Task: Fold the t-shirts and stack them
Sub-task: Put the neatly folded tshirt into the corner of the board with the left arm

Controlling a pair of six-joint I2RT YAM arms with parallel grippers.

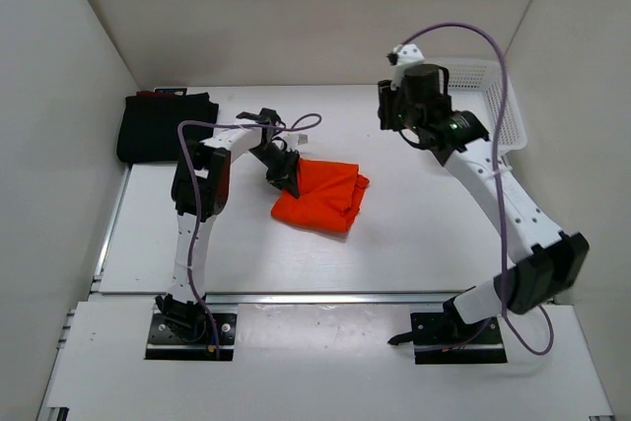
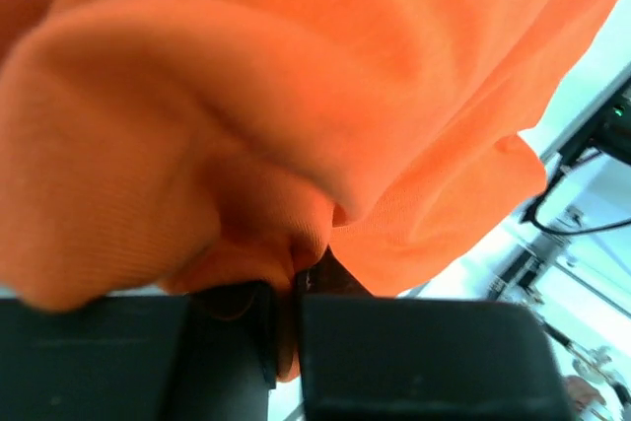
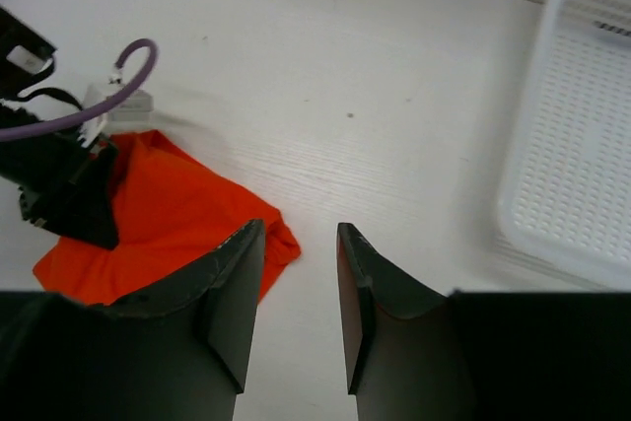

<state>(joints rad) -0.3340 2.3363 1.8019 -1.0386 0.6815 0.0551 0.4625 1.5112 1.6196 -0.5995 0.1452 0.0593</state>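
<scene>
The white desk (image 1: 414,234) holds a folded black shirt (image 1: 163,125), well off to the far left of the left end effector (image 1: 284,176). That end effector is pinched tight on the edge of the orange shirt (image 1: 320,192), which lies folded just under it. The right end effector (image 3: 301,244) hangs well to the right of the shirt, jaws apart, holding nothing. I think the step in hand is moving the orange shirt onto the pile. The next move calls for lifting it gently so the folds stay shut.

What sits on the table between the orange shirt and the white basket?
Nothing; the right wrist view shows bare table between the orange shirt and the basket.
</scene>
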